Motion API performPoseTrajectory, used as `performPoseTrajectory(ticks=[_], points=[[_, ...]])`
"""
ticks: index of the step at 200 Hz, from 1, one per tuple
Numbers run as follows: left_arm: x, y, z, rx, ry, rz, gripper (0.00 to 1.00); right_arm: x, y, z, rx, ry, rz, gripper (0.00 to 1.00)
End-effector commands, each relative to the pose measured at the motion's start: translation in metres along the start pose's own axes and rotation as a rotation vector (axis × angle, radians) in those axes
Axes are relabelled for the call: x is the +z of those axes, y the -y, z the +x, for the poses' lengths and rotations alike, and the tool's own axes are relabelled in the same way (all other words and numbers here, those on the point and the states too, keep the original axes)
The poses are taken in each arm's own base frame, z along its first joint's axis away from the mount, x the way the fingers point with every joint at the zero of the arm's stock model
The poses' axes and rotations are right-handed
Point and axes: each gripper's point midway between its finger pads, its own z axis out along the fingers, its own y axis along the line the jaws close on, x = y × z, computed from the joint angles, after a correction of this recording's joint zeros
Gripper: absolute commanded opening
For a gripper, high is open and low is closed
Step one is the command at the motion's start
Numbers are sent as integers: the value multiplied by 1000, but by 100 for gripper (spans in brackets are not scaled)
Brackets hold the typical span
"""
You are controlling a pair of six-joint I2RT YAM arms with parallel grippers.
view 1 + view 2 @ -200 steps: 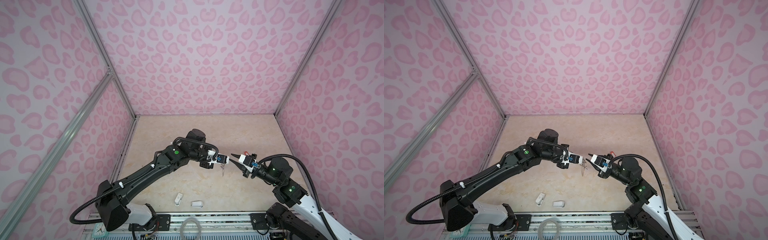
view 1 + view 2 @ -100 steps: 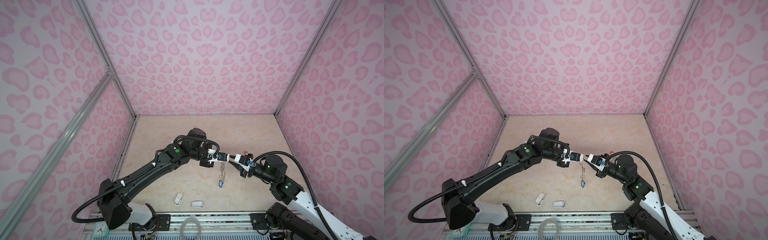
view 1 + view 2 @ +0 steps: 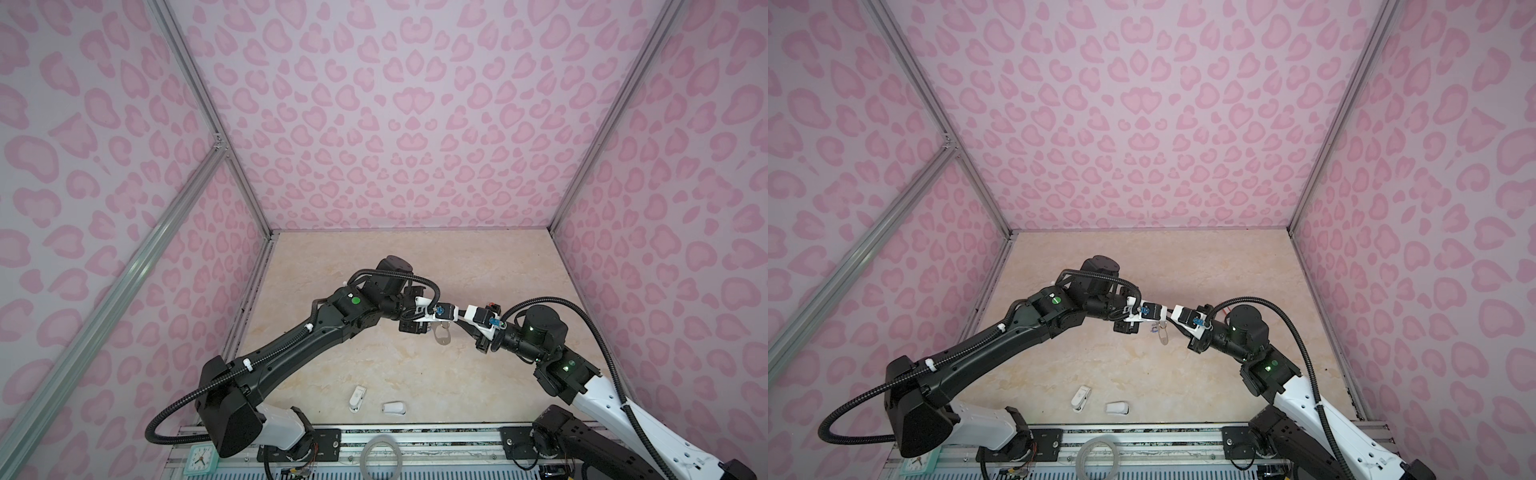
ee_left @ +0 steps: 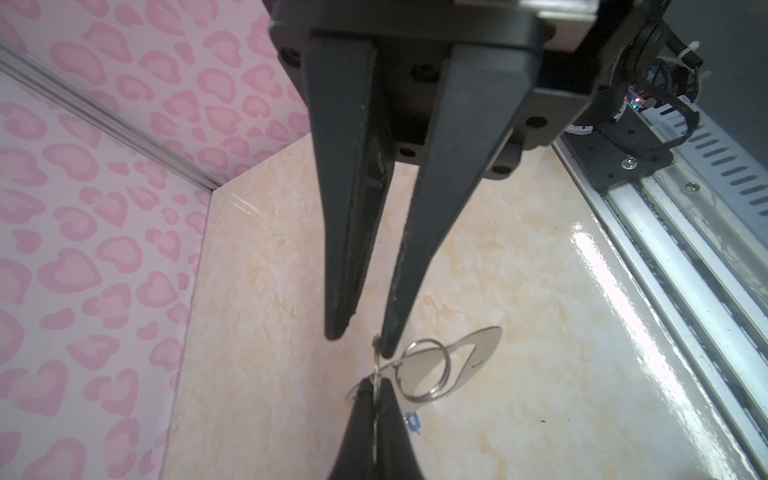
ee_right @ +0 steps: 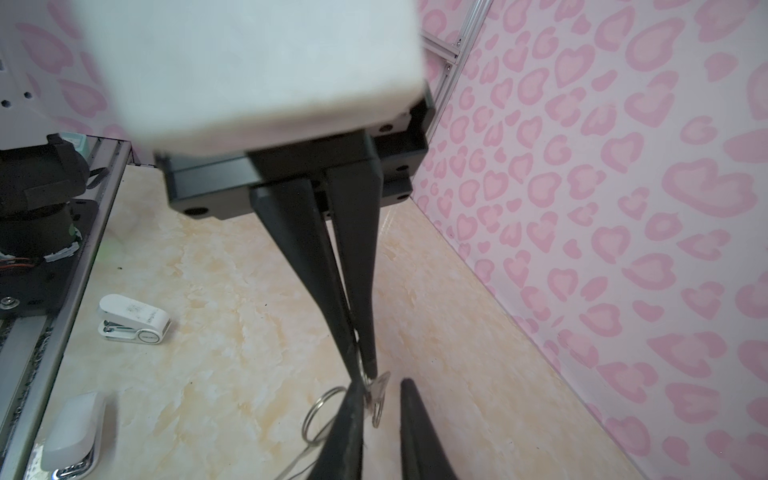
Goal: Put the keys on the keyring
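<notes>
Pink heart-print walls [image 3: 415, 124] are boxing in the pale marbled table [image 3: 374, 266], and above its middle the two pairs of jaws are meeting tip to tip. The left jaws are staying drawn in narrow, with only a sliver showing between their tips. I judge they are carrying the keyring [image 4: 482, 353] by the thin metal at its upper end. The right jaws were well clear of them a second ago and are now closing to a slit on that same end. Whether they are biting wire or the plate's rim I cannot tell. Just beyond the tips a split ring [image 4: 424, 370] is lying across the grey plate, and a scrap of blue beside it is probably the blue key [image 4: 412, 422]. In a top view the keyring [image 3: 443, 337] is hanging short under the meeting point, where half a second ago it was dangling long with blue lowest. A one-sided carry is becoming a two-sided hold, which threading a ring is likely needing. Farther out, a speck behind the right jaws is likely the red-orange key [image 3: 493, 306], not yet picked up. The white plastic pieces [image 3: 357, 397] are lying near the table's front edge.
</notes>
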Motion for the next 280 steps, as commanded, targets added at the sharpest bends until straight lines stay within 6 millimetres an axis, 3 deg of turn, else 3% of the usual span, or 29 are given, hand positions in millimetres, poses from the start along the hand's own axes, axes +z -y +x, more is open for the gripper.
performPoseTrajectory(ticks=[1,39,59,68,83,94,114,129,193,280], points=[[-2,-4,-10,13,31,-2,3,1,2,-7,-6,26,4,15],[-1,-2,-10,20,36,16,3,4,2,-6,-6,24,-3,0],[-3,-1,-12,16,51,26,4,3,2,-7,-1,37,1,0],[-4,-1,-12,8,60,26,10,3,3,-8,4,48,9,0],[-10,-6,-9,-33,77,14,31,1,5,-9,18,68,25,0],[-18,-9,-6,-80,124,16,35,0,5,-12,32,91,33,0],[-33,-9,-4,-136,228,28,35,-3,6,-19,58,160,48,0],[-36,-5,-8,-144,280,48,29,-4,6,-25,69,212,52,0],[-32,-3,-16,-202,383,80,25,-5,1,-42,88,311,12,0],[-29,-3,-25,-192,376,43,22,0,-8,-42,86,300,-33,0]])
